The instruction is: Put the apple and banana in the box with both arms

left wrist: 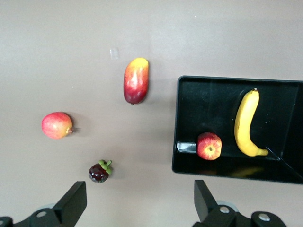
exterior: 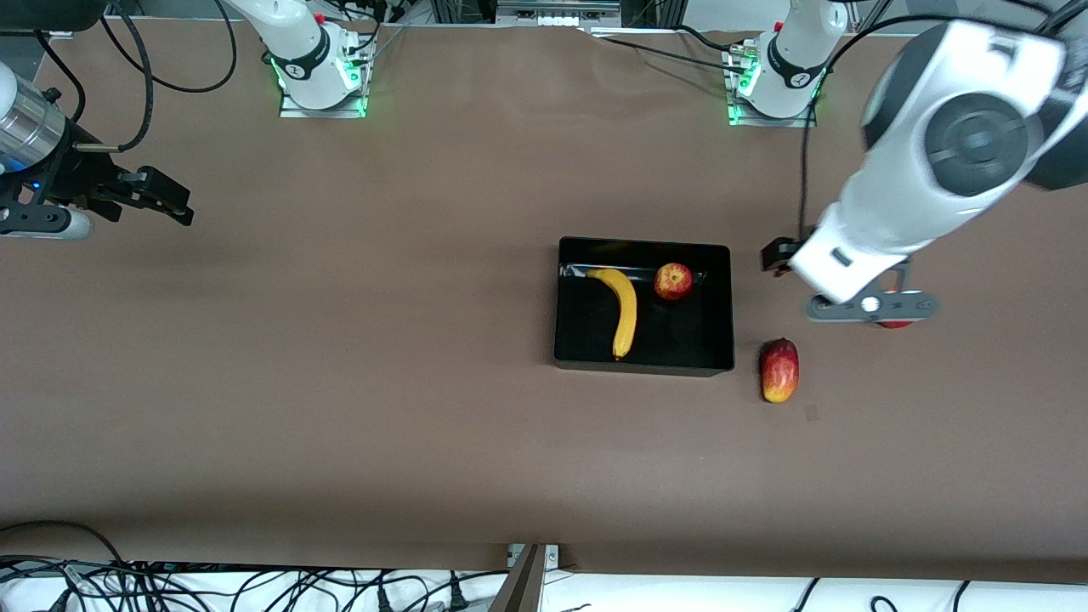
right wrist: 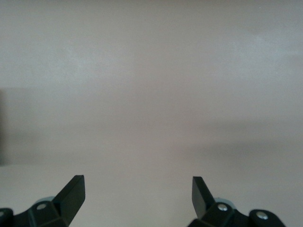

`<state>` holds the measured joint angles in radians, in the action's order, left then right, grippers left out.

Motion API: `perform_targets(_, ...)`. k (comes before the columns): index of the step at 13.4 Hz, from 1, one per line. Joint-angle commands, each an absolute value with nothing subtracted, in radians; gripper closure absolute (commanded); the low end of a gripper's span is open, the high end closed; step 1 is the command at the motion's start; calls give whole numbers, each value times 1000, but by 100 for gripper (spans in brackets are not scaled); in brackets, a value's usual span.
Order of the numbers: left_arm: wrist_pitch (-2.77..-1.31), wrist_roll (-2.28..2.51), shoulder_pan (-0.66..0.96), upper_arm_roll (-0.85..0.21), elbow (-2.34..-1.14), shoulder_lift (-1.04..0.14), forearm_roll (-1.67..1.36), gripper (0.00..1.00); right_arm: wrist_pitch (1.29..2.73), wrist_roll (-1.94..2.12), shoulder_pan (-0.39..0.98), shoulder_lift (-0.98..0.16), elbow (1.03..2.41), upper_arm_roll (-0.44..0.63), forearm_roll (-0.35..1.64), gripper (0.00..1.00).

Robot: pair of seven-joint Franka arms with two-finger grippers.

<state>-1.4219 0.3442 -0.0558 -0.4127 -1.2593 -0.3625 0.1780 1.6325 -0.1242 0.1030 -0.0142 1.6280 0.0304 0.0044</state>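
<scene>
The black box (exterior: pixel 643 368) stands mid-table. The yellow banana (exterior: pixel 626 313) lies inside it, and the red apple (exterior: pixel 673 280) sits beside the banana by the wall toward the robots' bases. The left wrist view shows the box (left wrist: pixel 176 124), the apple (left wrist: pixel 209 145) and the banana (left wrist: pixel 247 124) too. My left gripper (left wrist: pixel 139 203) is open and empty over bare table beside the box, toward the left arm's end; in the front view the arm hides it. My right gripper (exterior: pixel 170 200) is open and empty at the right arm's end, also seen in its wrist view (right wrist: pixel 138 196).
An elongated red-yellow fruit (exterior: pixel 779 369) lies beside the box's near corner; it also shows in the left wrist view (left wrist: pixel 136 80). A round red-orange fruit (left wrist: pixel 57 125) and a dark mangosteen (left wrist: pixel 100 171) lie under the left arm. Cables run along the table edges.
</scene>
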Motion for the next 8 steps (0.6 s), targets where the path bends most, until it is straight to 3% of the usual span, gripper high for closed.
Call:
perform_targets(1,-1422,87,58,-127,-1392,-204,54,0,1628,-123,91,-18,1612,20,-2,0)
perform_targets(3,-1463,-6,104,-5,-1484,-126,43,0,1628,-123,92,-18,1612,20,-2,0)
perform_targets(5,-1598,-5,98,5,-1656,-20,38,0,1628,-123,92,-18,1612,20,0,0)
perform_targets(8,-1647,17,91,6,-1709,11,38,0,1628,-123,92,-18,1612,20,-2,0)
